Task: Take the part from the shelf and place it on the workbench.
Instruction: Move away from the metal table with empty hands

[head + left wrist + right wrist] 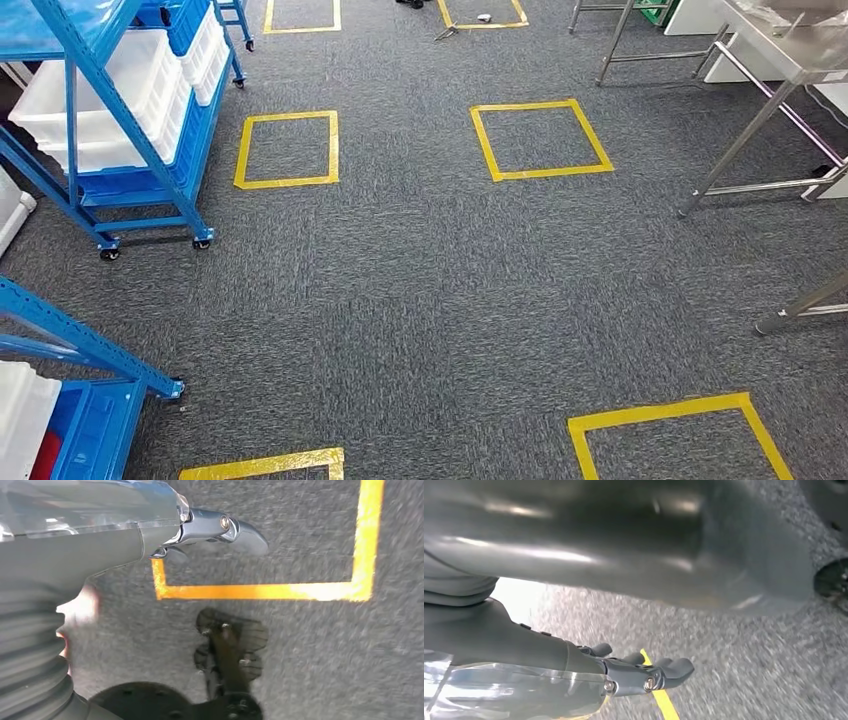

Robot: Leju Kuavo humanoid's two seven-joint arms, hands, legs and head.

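Two blue shelf racks stand on my left: a far one on wheels [100, 80] loaded with white bins [110, 95] and blue bins, and a near one [95, 350] whose blue bin [90, 435] shows something red [45, 455]. I cannot pick out the part itself. The steel workbench [790, 40] stands at the far right. My left hand [190, 527] hangs above the carpet with nothing in it, its thumb stretched out. Also hanging low over the floor is my right hand [634, 675], fingers loosely apart and holding nothing.
Grey carpet carries yellow tape squares [288, 148] [540, 138] [680, 435]. Table legs [745, 140] and a second steel leg [800, 310] stand on the right. A tape corner [265, 591] lies under my left hand, a tape strip [664, 702] under my right.
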